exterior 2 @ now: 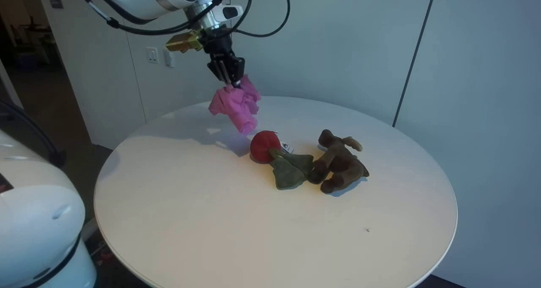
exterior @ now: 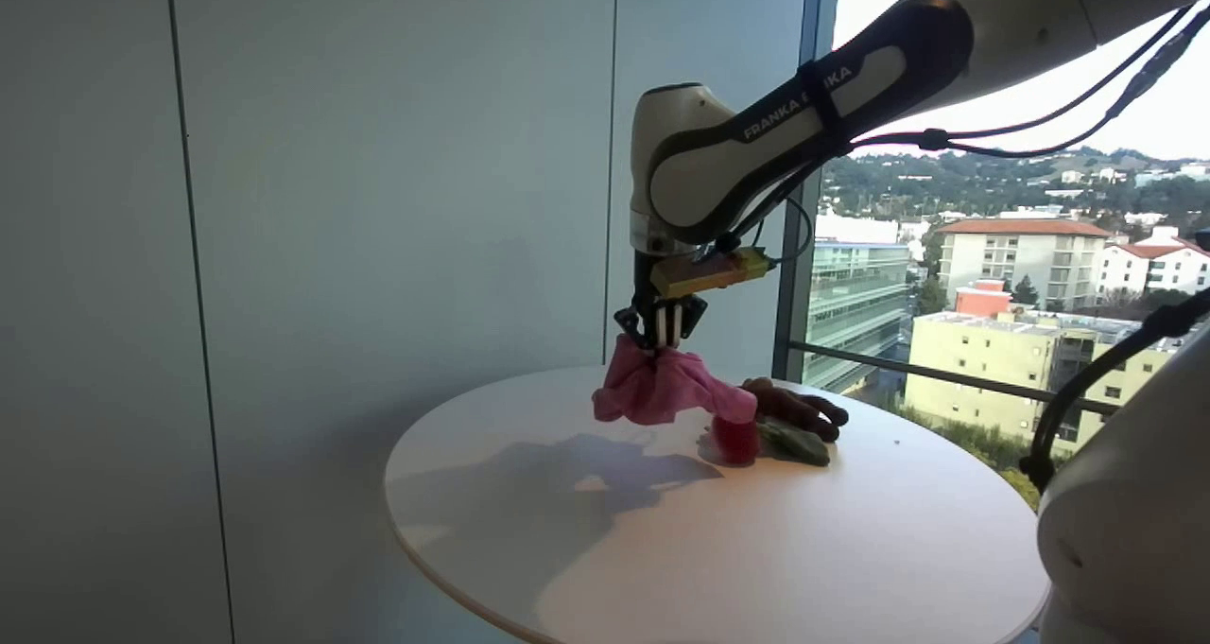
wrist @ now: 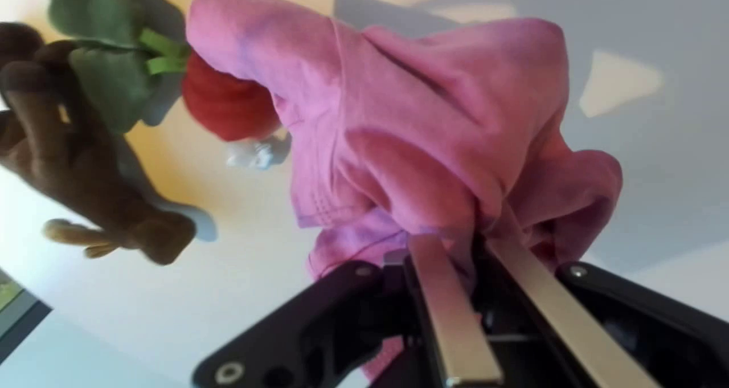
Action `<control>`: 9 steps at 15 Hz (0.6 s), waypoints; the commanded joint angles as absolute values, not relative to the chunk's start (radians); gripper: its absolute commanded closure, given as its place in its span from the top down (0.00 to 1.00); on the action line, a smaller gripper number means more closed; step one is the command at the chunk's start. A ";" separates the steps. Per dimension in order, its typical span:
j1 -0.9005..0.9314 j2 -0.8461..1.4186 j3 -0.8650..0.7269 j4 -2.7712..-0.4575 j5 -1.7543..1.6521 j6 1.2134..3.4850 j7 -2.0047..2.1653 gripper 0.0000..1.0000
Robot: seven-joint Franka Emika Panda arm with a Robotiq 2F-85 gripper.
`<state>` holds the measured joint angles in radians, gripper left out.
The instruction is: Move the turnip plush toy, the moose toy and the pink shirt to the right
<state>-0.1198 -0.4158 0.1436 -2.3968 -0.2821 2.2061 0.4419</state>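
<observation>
The pink shirt (exterior: 666, 391) hangs bunched from my gripper (exterior: 664, 345), above the table. It also hangs in an exterior view (exterior 2: 236, 105) and fills the middle of the wrist view (wrist: 410, 114). My gripper (wrist: 455, 240) is shut on the shirt's cloth. The turnip plush (exterior 2: 264, 146), red with green leaves, lies on the table just below and beside the hanging shirt; the shirt partly covers it in the wrist view (wrist: 228, 100). The brown moose toy (exterior 2: 341, 163) lies on its side by the turnip's leaves. It also shows in the wrist view (wrist: 80, 166).
The round white table (exterior 2: 253, 237) carries the toys. A wall (exterior: 397, 200) stands close behind the table. A window (exterior: 993, 341) with a metal frame is beside it. The robot base (exterior 2: 38, 220) stands at the table's edge.
</observation>
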 commanded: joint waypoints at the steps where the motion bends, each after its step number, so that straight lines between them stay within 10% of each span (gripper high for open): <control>1: -0.222 -0.393 0.131 -2.323 -0.439 2.201 0.550 0.08; 9: -0.323 -0.326 0.030 -2.335 -0.543 2.073 0.816 0.09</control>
<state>-0.3119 -0.3531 0.0697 -2.3557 -0.5334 2.1195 0.7252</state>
